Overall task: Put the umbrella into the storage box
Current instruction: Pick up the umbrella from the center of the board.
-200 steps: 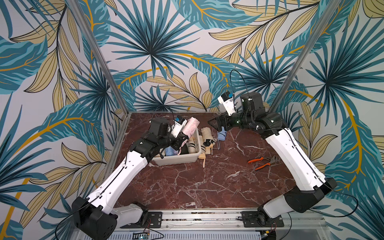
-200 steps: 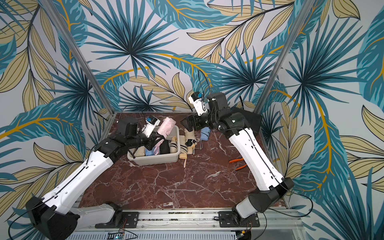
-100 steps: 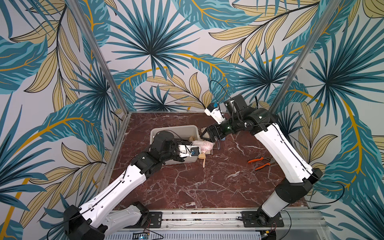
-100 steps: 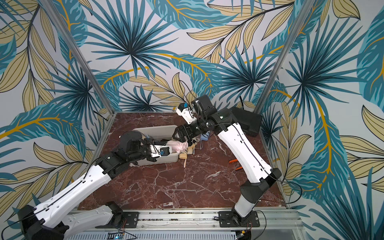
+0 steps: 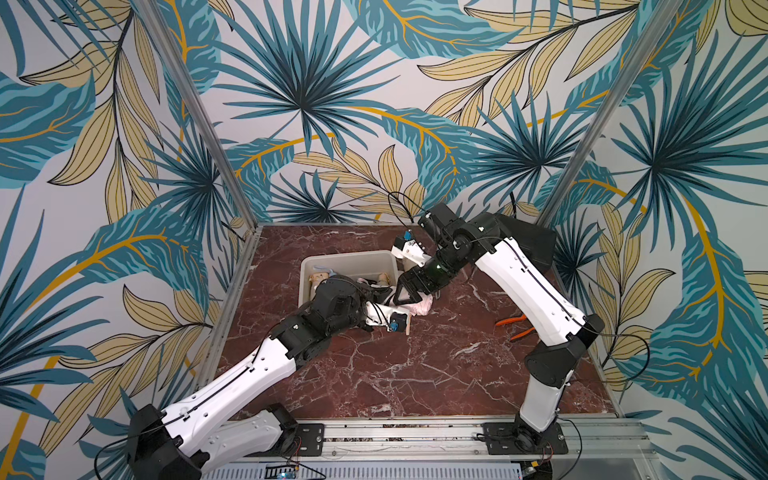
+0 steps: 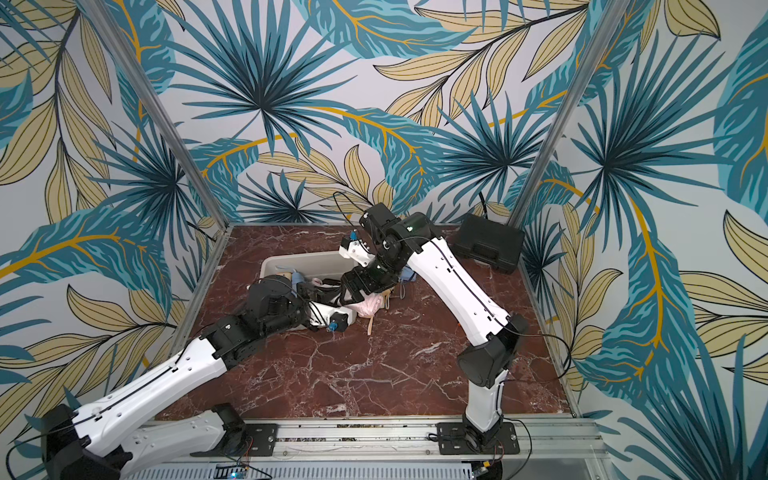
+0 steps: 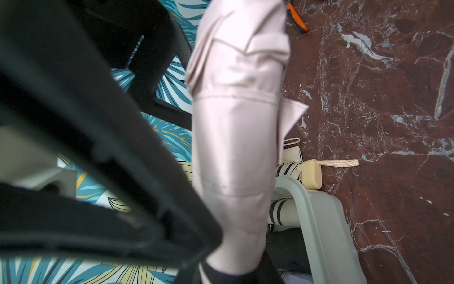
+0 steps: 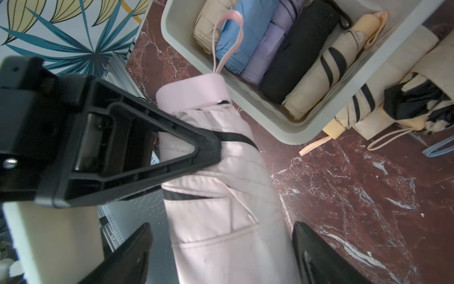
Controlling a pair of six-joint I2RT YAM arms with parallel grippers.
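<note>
Letting the left tool (image 8: 214, 149), clamped on the folded pink umbrella (image 7: 233, 147) above the desk (image 8: 344, 196) just outside the storage box (image 8: 282, 132) corner, loosen before the right tool (image 8: 222, 228), spread wide astride it, closes risks dropping it beside the box.

I see bright, even light in both top views, soft shadows on the desk (image 5: 415, 374). Wrist views blur close up; the umbrella (image 7: 235, 147) shines softly.
</note>
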